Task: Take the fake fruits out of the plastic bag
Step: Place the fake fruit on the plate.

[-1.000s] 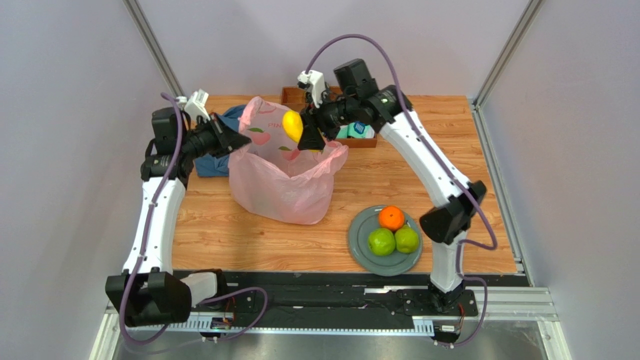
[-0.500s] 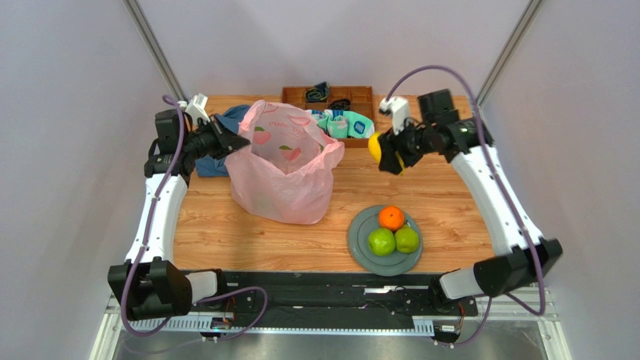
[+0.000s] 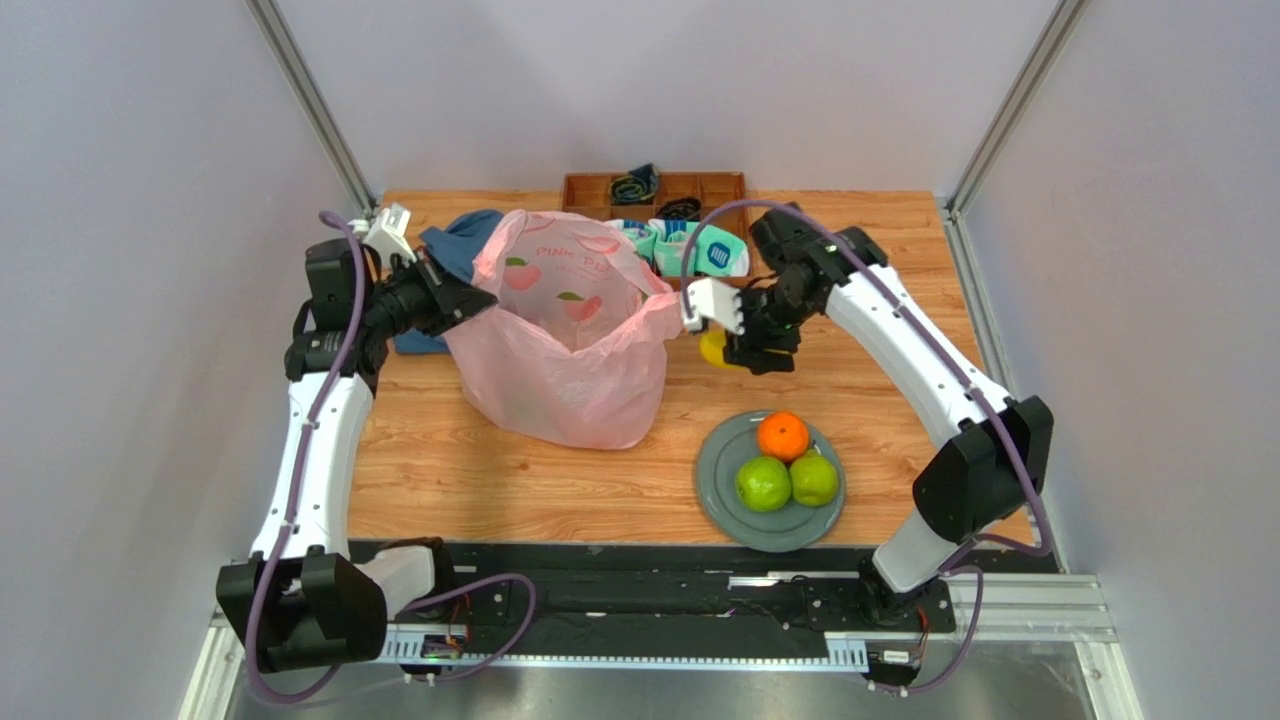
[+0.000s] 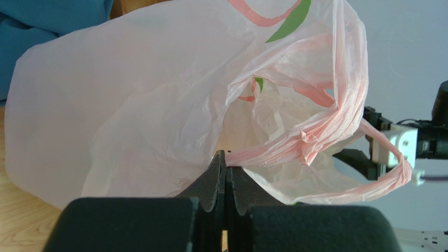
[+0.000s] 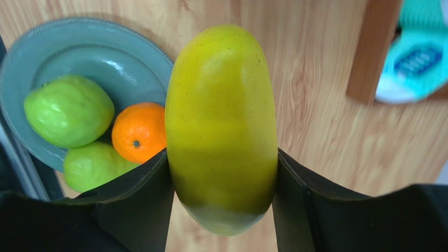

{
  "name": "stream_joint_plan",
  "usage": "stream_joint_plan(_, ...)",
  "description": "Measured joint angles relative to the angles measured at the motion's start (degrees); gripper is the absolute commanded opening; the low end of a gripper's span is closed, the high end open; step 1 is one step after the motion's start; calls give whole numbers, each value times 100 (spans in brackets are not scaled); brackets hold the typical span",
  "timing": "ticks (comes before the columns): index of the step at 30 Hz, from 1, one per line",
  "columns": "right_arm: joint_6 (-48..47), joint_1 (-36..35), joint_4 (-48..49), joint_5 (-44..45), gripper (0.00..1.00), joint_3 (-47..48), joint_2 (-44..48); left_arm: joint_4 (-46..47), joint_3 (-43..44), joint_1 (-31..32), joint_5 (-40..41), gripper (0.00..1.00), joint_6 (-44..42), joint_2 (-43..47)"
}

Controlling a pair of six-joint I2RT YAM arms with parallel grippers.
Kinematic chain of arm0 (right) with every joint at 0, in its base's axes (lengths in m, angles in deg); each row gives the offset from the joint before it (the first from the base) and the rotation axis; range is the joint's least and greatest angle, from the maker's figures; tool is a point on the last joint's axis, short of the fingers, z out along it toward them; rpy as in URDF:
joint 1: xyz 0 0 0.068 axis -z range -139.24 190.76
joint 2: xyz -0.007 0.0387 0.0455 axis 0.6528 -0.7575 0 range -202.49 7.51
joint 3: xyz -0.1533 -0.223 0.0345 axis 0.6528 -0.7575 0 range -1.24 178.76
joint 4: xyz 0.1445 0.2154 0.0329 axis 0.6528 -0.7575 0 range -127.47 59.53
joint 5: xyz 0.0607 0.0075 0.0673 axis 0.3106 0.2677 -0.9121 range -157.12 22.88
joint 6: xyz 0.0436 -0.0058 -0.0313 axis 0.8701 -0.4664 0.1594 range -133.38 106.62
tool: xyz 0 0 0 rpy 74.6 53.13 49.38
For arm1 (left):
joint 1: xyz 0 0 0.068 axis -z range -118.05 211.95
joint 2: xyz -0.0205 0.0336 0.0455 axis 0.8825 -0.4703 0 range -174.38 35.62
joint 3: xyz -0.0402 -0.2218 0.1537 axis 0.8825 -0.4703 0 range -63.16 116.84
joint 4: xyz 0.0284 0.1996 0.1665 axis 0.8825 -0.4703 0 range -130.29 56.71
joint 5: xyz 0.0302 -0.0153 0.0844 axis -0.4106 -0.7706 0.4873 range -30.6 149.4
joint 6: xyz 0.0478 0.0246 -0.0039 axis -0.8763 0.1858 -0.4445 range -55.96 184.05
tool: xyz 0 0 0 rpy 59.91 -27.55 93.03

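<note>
Your right gripper (image 3: 727,344) clamps the glossy yellow plastic mango (image 5: 221,115); the round grey plate (image 3: 712,488) lies nearer, slightly right.

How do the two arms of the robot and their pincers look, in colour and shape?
Both the left arm and the right arm have white links and black joints. A purple cable runs along each. Near each wrist sits a small white block. The left pincer and the right pincer are matt black, with two flat, tapering fingers. No markings show.

Bag (image 3: 559,360) L of plate (image 3: 718,488) w/ fruits (image 3: 781,438)
</note>
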Motion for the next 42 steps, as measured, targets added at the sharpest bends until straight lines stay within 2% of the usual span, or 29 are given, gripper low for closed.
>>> stream_joint_plan(7,-2218,-1215,-310,319,64,-793,-153,0,-201,-129,20,0,0,232)
stream_joint_plan(14,-3467,-1445,-492,831,64,-885,-713,50,-575,-411,39,0,13,835)
stream_joint_plan(19,-3790,-1543,-498,1060,64,-837,-1235,28,-898,-479,44,0,26,1150)
stream_joint_plan(28,-3858,-1816,-516,1412,62,-511,-2017,-11,-918,-498,109,0,11,1165)
stream_joint_plan(42,-3668,-1818,-498,1561,62,-664,-1961,-35,-892,-590,151,0,24,1145)
